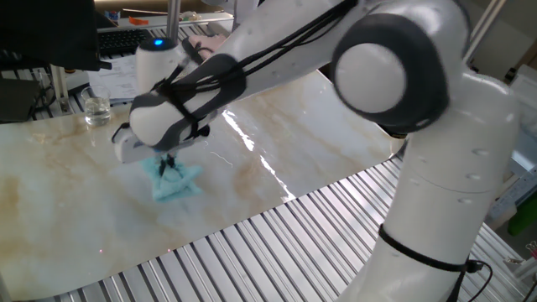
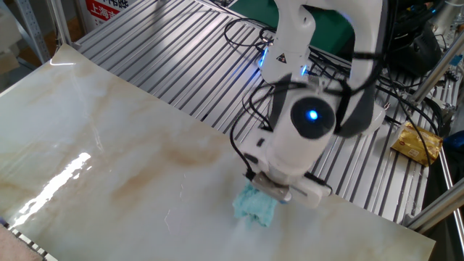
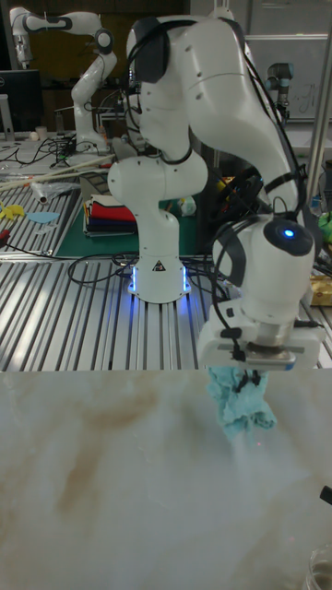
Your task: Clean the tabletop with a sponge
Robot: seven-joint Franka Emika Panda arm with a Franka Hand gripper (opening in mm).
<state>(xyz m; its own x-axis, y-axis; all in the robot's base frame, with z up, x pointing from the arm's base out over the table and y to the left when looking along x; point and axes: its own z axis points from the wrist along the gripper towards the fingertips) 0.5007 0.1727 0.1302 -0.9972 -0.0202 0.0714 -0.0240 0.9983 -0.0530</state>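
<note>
A crumpled light-blue sponge hangs over the glossy cream marble-look tabletop. My gripper points straight down and is shut on the sponge's top, holding it above the sheet. The fingertips are buried in the blue material. Faint brown streaks lie on the tabletop left of the sponge in the other fixed view.
A glass stands at the far left corner of the tabletop. Ribbed grey metal slats border the sheet. The arm's base stands on the slats behind the sheet. A yellow packet lies at the right.
</note>
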